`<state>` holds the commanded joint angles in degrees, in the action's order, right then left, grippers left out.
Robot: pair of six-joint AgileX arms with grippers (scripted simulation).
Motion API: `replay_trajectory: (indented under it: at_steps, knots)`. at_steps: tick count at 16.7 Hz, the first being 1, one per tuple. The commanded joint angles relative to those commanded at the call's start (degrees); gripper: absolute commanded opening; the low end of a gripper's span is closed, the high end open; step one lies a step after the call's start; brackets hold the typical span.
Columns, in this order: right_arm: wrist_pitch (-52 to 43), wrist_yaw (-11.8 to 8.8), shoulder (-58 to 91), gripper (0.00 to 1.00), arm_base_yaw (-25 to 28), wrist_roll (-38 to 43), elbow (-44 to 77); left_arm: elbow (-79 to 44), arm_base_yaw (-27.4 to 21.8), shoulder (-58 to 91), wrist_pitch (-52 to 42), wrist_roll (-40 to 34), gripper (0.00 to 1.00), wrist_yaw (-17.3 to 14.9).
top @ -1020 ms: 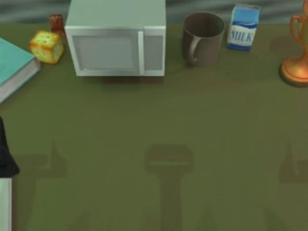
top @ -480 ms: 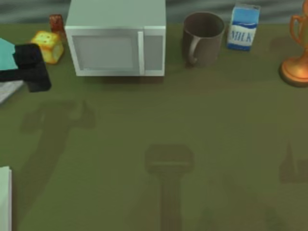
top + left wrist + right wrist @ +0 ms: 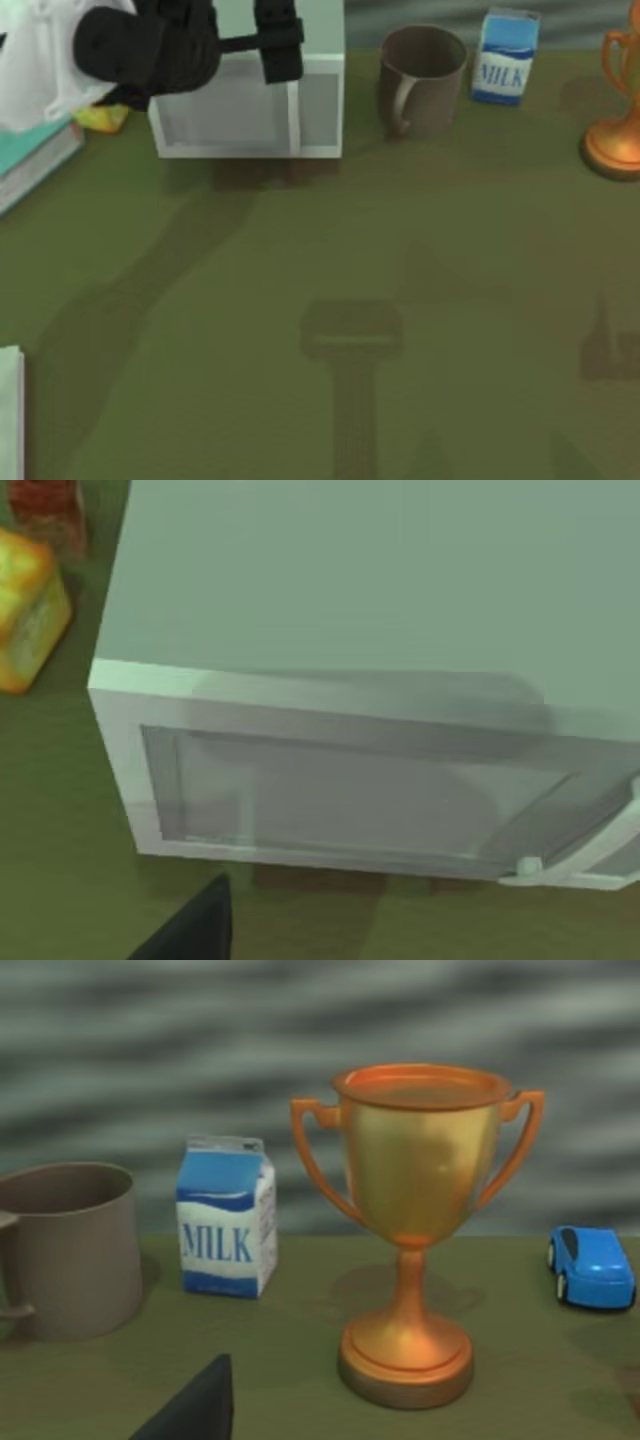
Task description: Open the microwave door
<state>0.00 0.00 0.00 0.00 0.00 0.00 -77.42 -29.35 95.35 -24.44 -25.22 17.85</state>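
The pale grey-green microwave (image 3: 320, 40) stands at the table's back left, largely covered by my left arm. Its door (image 3: 225, 115) lies flat against the front, with the grey window (image 3: 340, 800) and the light vertical handle strip (image 3: 293, 115) beside the plain control panel (image 3: 321, 105). My left gripper (image 3: 280, 40) hovers open over the microwave's top front edge, above the handle strip, holding nothing. In the left wrist view only one dark fingertip (image 3: 195, 930) shows, below the door. My right gripper is out of the top view; one dark fingertip (image 3: 195, 1410) shows, nothing against it.
A brown mug (image 3: 425, 80), a milk carton (image 3: 505, 55) and a gold trophy (image 3: 615, 135) stand to the microwave's right along the back. A teal book (image 3: 30, 150) and a yellow block (image 3: 100, 120) sit at its left. A blue toy car (image 3: 590, 1265) lies beyond the trophy.
My left arm has swung from the table's left edge up and rightward until its gripper hangs over the microwave's top. The door has not moved.
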Motion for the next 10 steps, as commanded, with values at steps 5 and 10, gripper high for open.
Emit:
replay_trajectory:
  at_steps: [5,10]
  knots:
    - [0.0,0.0,0.0,1.0,0.0,0.0,0.0,-11.4,-4.9,15.8,-5.5,-3.6,1.0,3.1]
    - [0.0,0.0,0.0,1.0,0.0,0.0,0.0,-13.2,-5.7,18.5,-6.6,-4.2,1.0,3.6]
